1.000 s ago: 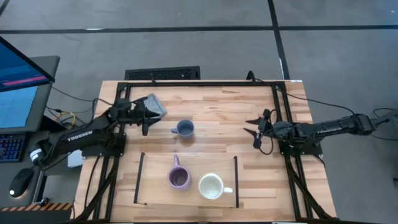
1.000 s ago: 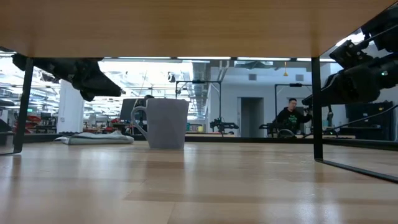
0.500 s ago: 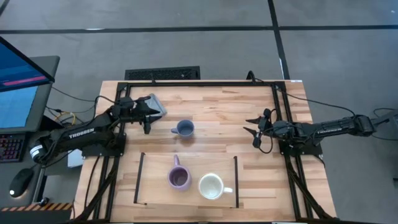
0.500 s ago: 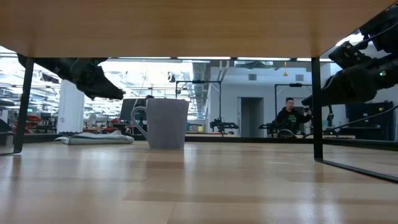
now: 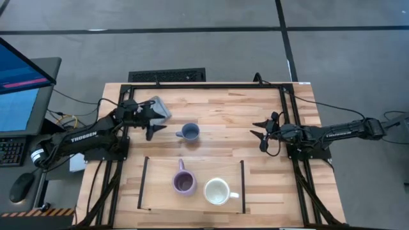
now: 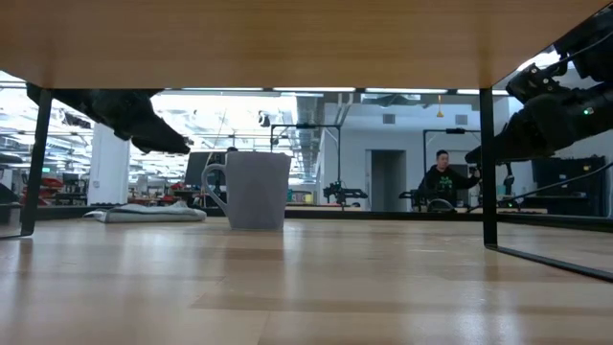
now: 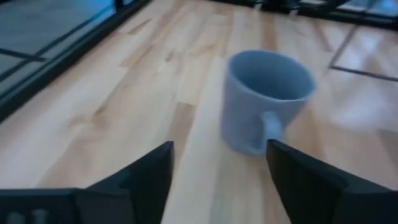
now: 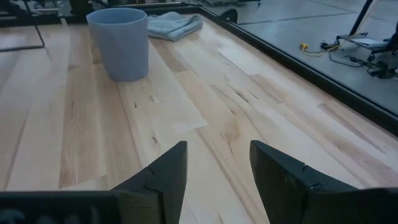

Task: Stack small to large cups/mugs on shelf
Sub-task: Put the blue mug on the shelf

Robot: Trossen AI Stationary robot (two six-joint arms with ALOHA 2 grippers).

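Left pincer (image 5: 157,128) newly wider, empty, near blue mug (image 5: 188,132).

Grey tiled floor (image 5: 192,45), monitor (image 5: 19,83) at left, bright workshop with seated person (image 6: 442,180).

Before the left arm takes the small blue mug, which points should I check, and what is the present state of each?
1. Small blue mug upright on the wooden tabletop, off the shelf: ok.
2. Left gripper open, mug ahead of its fingers, handle facing it: ok.
3. Left gripper already around the mug: not ok, still apart.
4. Lilac-purple mug and cream mug upright on the light-wood shelf: ok.
5. Right gripper open, away from the mug: ok.
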